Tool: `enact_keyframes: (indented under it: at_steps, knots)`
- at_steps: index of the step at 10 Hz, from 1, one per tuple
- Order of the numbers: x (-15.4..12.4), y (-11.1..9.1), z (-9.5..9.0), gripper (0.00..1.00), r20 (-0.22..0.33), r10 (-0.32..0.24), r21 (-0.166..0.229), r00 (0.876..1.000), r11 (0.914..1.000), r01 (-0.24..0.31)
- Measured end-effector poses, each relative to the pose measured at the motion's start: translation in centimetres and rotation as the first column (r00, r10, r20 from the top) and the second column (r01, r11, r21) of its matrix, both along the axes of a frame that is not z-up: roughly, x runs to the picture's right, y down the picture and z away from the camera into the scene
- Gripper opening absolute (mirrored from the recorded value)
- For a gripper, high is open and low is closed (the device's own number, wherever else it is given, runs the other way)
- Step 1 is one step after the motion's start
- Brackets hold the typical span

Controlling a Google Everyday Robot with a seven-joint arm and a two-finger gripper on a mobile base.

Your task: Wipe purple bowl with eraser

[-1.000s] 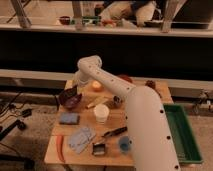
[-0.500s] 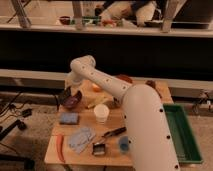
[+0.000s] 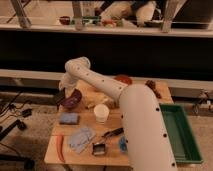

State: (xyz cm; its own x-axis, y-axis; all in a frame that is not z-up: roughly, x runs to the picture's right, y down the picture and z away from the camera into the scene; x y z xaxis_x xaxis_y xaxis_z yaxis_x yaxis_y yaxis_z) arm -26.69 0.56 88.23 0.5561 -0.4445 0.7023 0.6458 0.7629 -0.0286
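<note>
Gripper [image 3: 61, 96] down at left rim of purple bowl [image 3: 73, 98], far-left on table [image 3: 52, 150], claw state can't tell; white cup [image 3: 101, 113] right of bowl.

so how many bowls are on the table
2 clearly: the purple bowl at the left edge, by the gripper, and a red bowl at the back; the arm may hide others.

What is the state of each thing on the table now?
claw: at the purple bowl's left rim.
purple bowl: tilted, at the table's back left.
white cup: upright, mouth open.
blue pad: lying flat.
green tray: beside the table on the right.
</note>
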Motion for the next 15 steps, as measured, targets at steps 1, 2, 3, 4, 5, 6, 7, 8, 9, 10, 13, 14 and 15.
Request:
enact_keyframes:
  at_steps: [1,2,3,4,5,6,7,8,9,10,13,14,15]
  knots:
    - [-0.5,0.4,-0.2,0.00,0.013,-0.002,-0.009,1.000,1.0000,0.002]
    - [-0.7,0.9,-0.6,0.00,0.024,-0.005,-0.022,1.000,0.9997,0.005]
    - [-0.5,1.4,-0.9,0.00,0.029,-0.006,-0.033,1.000,0.9994,0.007]
    - [-0.1,1.6,-1.1,0.00,0.030,-0.004,-0.040,1.000,0.9992,0.006]
    - [1.0,1.8,-1.4,0.00,0.025,0.004,-0.049,1.000,0.9988,-0.002]
    - [2.7,2.0,-1.6,0.00,0.016,0.013,-0.059,1.000,0.9982,-0.012]
    - [3.8,2.1,-1.7,0.00,0.009,0.021,-0.064,1.000,0.9977,-0.021]
    - [5.4,2.1,-1.7,0.00,-0.006,0.034,-0.070,0.999,0.9970,-0.034]
    - [6.8,1.9,-1.3,0.00,-0.022,0.047,-0.072,0.999,0.9962,-0.048]
    - [7.6,1.8,-0.7,0.00,-0.039,0.055,-0.072,0.998,0.9957,-0.058]
    - [7.5,0.5,1.4,0.00,-0.071,0.068,-0.060,0.995,0.9956,-0.072]
    - [7.1,0.2,1.8,0.00,-0.073,0.068,-0.054,0.995,0.9959,-0.072]
    - [6.6,0.0,2.0,0.00,-0.073,0.066,-0.046,0.995,0.9966,-0.069]
